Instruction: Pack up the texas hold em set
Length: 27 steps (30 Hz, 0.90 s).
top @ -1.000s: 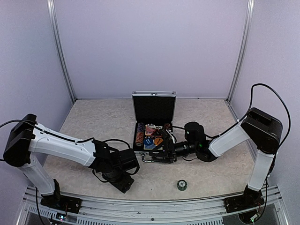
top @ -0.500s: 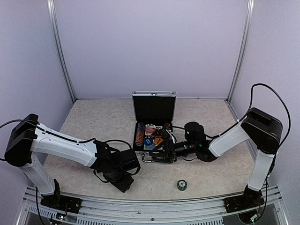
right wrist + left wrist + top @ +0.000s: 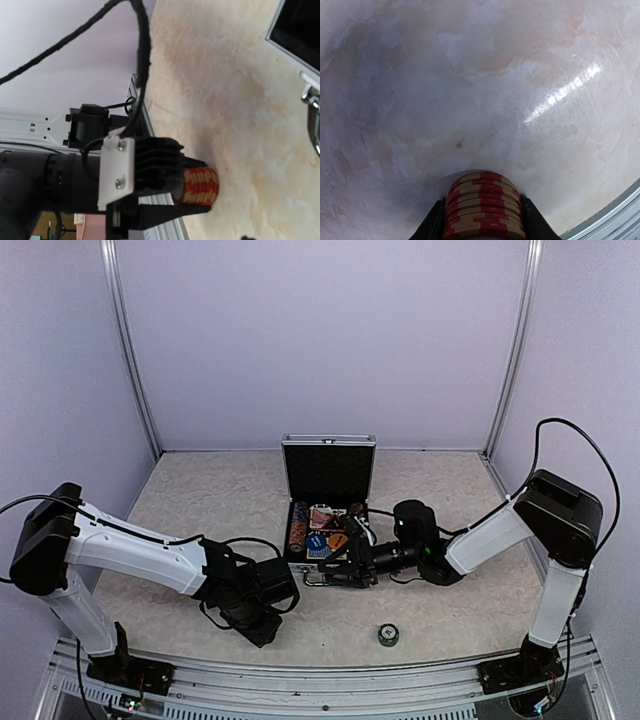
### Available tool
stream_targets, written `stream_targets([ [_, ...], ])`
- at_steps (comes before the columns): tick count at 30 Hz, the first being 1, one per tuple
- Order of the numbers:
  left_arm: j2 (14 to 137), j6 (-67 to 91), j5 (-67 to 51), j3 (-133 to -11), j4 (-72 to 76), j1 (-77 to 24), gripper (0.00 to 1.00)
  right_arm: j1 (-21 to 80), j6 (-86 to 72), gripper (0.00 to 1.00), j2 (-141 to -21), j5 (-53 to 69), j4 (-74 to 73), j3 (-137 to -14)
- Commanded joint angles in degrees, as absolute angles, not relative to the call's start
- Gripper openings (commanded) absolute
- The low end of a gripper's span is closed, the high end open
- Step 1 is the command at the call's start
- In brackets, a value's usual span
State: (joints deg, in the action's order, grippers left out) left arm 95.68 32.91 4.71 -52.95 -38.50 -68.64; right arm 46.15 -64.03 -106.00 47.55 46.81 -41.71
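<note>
The silver case (image 3: pixel 328 475) stands open at the table's middle, its black-lined lid upright, with chip stacks (image 3: pixel 298 525), cards (image 3: pixel 322 517) and discs (image 3: pixel 319 541) in its tray. Down on the table near the front edge, my left gripper (image 3: pixel 262 626) (image 3: pixel 482 205) has both fingers pressed against the sides of a red-and-tan chip stack (image 3: pixel 482 186) (image 3: pixel 202 186). My right gripper (image 3: pixel 345 567) lies low at the case's front edge. Its fingers do not show clearly in any view.
A green chip stack (image 3: pixel 388 635) sits alone on the table near the front, right of the left gripper. The case's handle (image 3: pixel 314 122) hangs at its front. An aluminium rail (image 3: pixel 320 680) borders the near edge, and walls enclose the table.
The left gripper's jaws have closed in onto the red-and-tan chip stack, and the gripper has shifted slightly. The right arm has not moved.
</note>
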Motion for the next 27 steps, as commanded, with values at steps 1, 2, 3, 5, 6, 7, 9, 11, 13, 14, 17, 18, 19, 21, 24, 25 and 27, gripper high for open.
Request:
stream_targets([
  [1,97.5,32.5,2.4,-52.5,-38.0,-68.6,0.33,45.6,-63.5,0.67,-105.0,47.8,47.4,-42.5],
  [2,97.4,32.4,2.4,-52.5,-38.0,-68.6,0.31,45.6,-63.5,0.67,-105.1,47.9,47.4,-42.4],
  [3,97.4,32.4,2.4,-52.6,-38.1,-68.6,0.29,45.6,-63.5,0.67,-105.1,47.9,47.4,-42.5],
  [5,97.4,32.1,2.5,-52.8,-38.3,-68.6,0.21,45.6,-63.5,0.67,-105.1,48.0,47.4,-42.6],
  [6,97.4,31.9,2.8,-53.1,-38.6,-68.6,0.18,45.6,-63.5,0.67,-105.2,48.0,47.5,-42.6],
  [7,97.4,31.7,3.1,-53.5,-39.0,-68.6,0.15,45.6,-63.5,0.67,-105.3,48.1,47.5,-42.7],
  [9,97.4,31.1,4.2,-54.3,-40.1,-68.6,0.09,45.6,-63.6,0.67,-105.3,48.1,47.4,-42.7],
  [11,97.4,30.7,4.8,-55.4,-41.2,-68.5,0.06,45.6,-63.7,0.67,-105.1,48.1,47.4,-42.7],
  [13,97.2,30.2,5.3,-56.5,-42.2,-68.4,0.06,45.6,-63.8,0.67,-104.9,48.1,47.4,-42.7],
  [14,97.2,30.0,5.5,-57.1,-42.7,-68.5,0.05,45.6,-63.8,0.67,-104.7,48.1,47.4,-42.7],
  [17,96.9,29.4,6.3,-59.0,-44.2,-68.4,0.05,45.8,-63.9,0.67,-104.5,48.4,47.4,-42.7],
  [18,96.8,29.3,6.6,-59.4,-44.7,-68.3,0.05,46.0,-63.8,0.67,-104.5,48.6,47.5,-42.7],
  [19,96.6,29.1,6.8,-60.0,-45.2,-68.2,0.05,46.1,-64.0,0.67,-104.5,48.9,47.7,-42.8],
  [21,96.3,28.9,7.2,-60.9,-46.0,-68.1,0.04,46.3,-64.5,0.67,-104.6,49.5,48.4,-42.6],
  [24,95.8,28.7,7.5,-62.3,-47.0,-67.9,0.04,46.5,-64.9,0.67,-104.4,50.0,48.8,-42.5],
  [25,95.7,28.6,7.5,-62.7,-47.2,-68.0,0.04,46.6,-64.9,0.67,-104.3,50.2,48.7,-42.6],
  [27,95.6,28.4,7.5,-63.7,-47.8,-68.0,0.04,46.9,-64.8,0.67,-104.3,50.6,48.5,-42.9],
])
